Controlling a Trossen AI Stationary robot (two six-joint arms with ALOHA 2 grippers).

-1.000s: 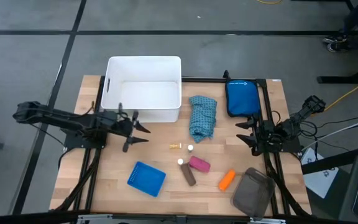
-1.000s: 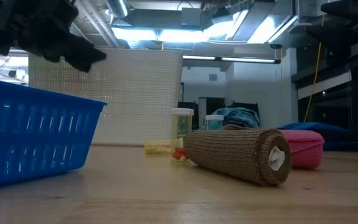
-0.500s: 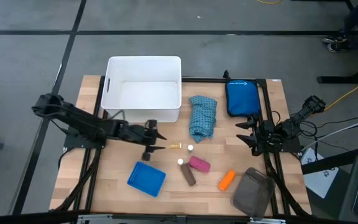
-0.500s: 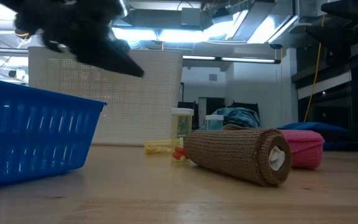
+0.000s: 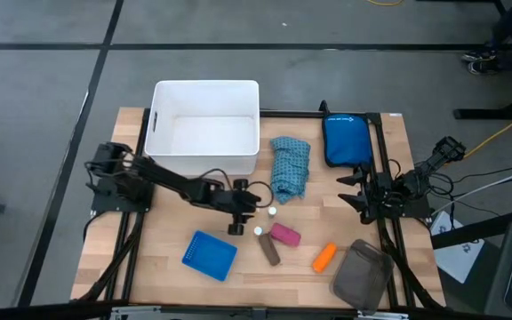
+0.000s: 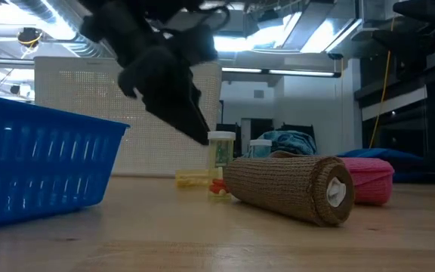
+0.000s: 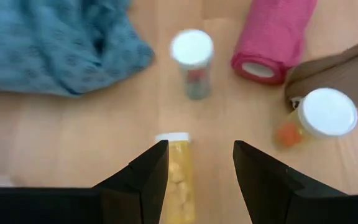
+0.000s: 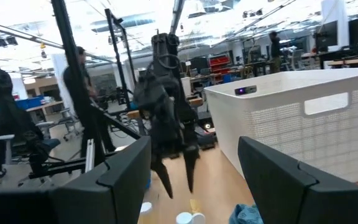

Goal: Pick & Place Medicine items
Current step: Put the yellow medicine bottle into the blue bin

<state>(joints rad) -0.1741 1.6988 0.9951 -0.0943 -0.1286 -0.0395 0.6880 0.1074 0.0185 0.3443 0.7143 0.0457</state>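
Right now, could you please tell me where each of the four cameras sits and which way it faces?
High view: overhead, looking straight down on the wooden table; both dark arms show, left gripper by the bottles, right gripper at the table's right edge.
Low view: table height, looking level past the brown bandage roll; the left gripper descends.
Left wrist view: looks down between its open fingers onto a lying yellow pill bottle.
Right wrist view: looks across at the left arm and the white plastic bin.
Shared: the pink bandage roll shows in high, low and left wrist views.

bin behind bottles | rolls between basket and tray
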